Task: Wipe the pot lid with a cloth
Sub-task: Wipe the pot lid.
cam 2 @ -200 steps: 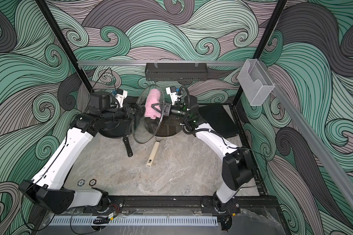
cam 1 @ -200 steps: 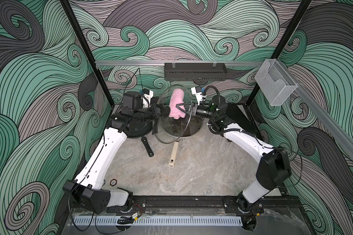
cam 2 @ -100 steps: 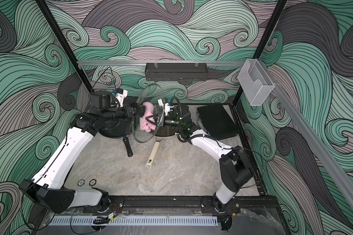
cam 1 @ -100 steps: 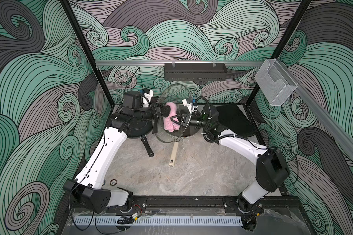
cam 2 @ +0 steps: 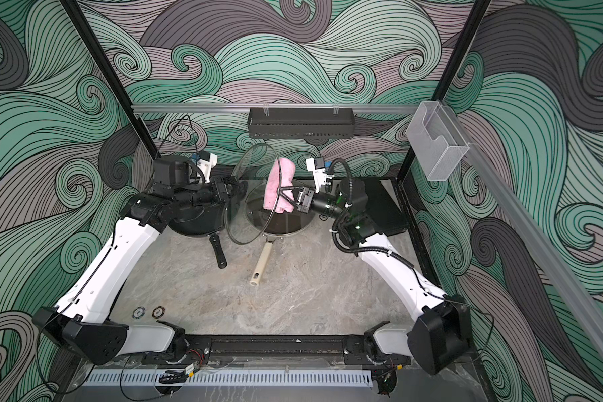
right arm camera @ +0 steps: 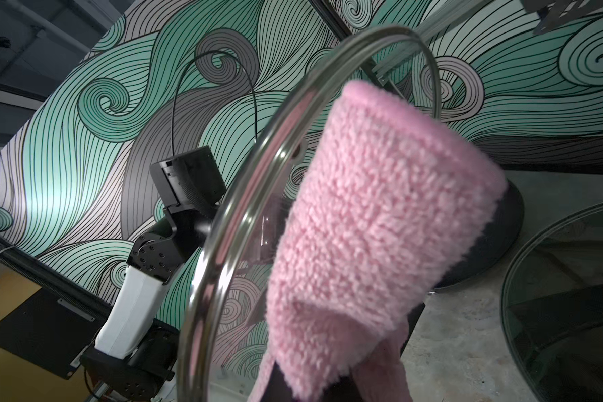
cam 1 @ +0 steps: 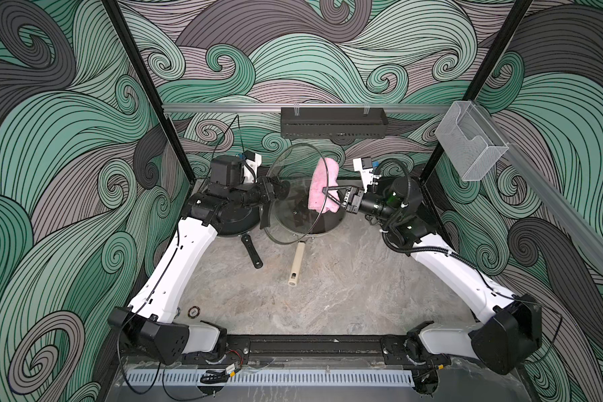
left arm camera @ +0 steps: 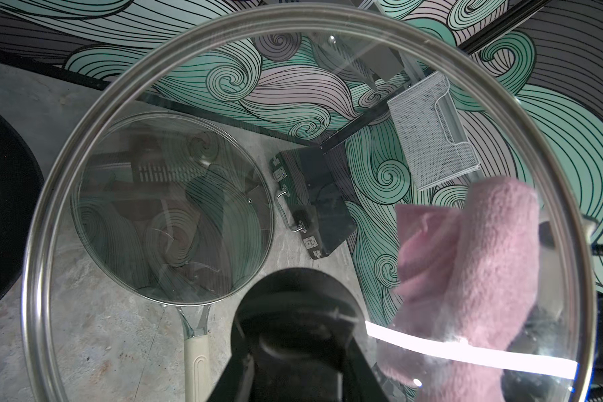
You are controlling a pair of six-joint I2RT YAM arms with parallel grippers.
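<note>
One cloth (cam 1: 322,182) clamped in right pincer (cam 1: 325,190), against lid (cam 1: 288,222).

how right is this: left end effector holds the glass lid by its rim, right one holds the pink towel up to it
Not the rim: the left wrist view shows the left end effector gripping the glass lid by its black knob. The right end effector does hold the pink towel up to it.

On the marbled table (cam 1: 328,299) a black frying pan (cam 1: 235,222) sits beside a glass-covered pan with a cream handle (cam 2: 262,259), a black case (cam 2: 387,205) lies in the far corner, two poker chips (cam 2: 139,312) lie near the front, and a black rack (cam 1: 333,122) and a silver metal mesh holder (cam 1: 469,149) hang on the rails.
</note>
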